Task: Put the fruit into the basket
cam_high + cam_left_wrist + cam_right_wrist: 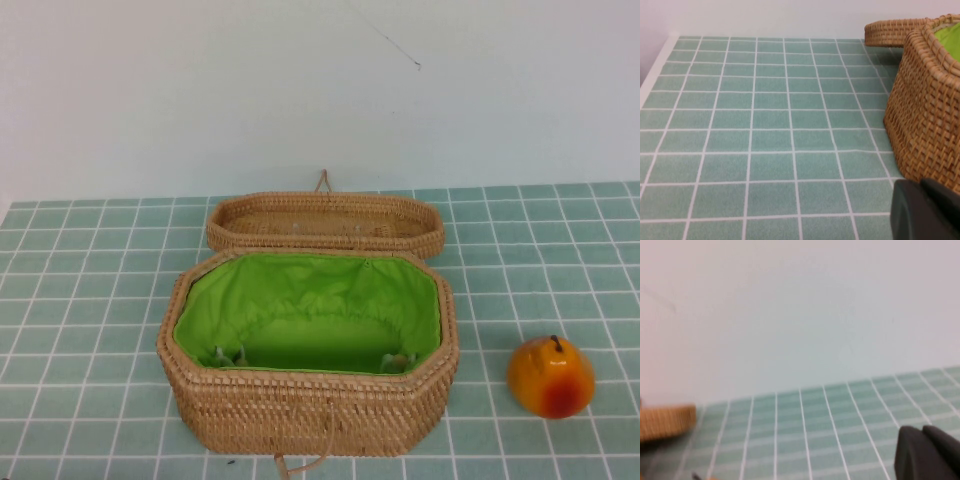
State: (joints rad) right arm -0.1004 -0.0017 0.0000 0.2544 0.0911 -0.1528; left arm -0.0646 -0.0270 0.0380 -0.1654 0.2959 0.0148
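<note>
Only a dark corner of the left gripper (927, 210) showed, low beside the basket (300, 405) wall, and a like corner of the right gripper (927, 452) hung over bare tiled table (90, 300) away from the basket; whether either claw was open, I could not tell. The fruit (551, 377) sat on the table to the right of the basket, apart from it, lid (325, 222) thrown back behind the green lining. It looked light, hard and slippery, so gripping across its widest part, below the stem, seemed safest.

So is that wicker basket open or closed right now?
Open. The basket shows its green lining, with its lid flipped back behind it. The fruit sits outside on the tablecloth. Neither gripper appears in the high view.
</note>
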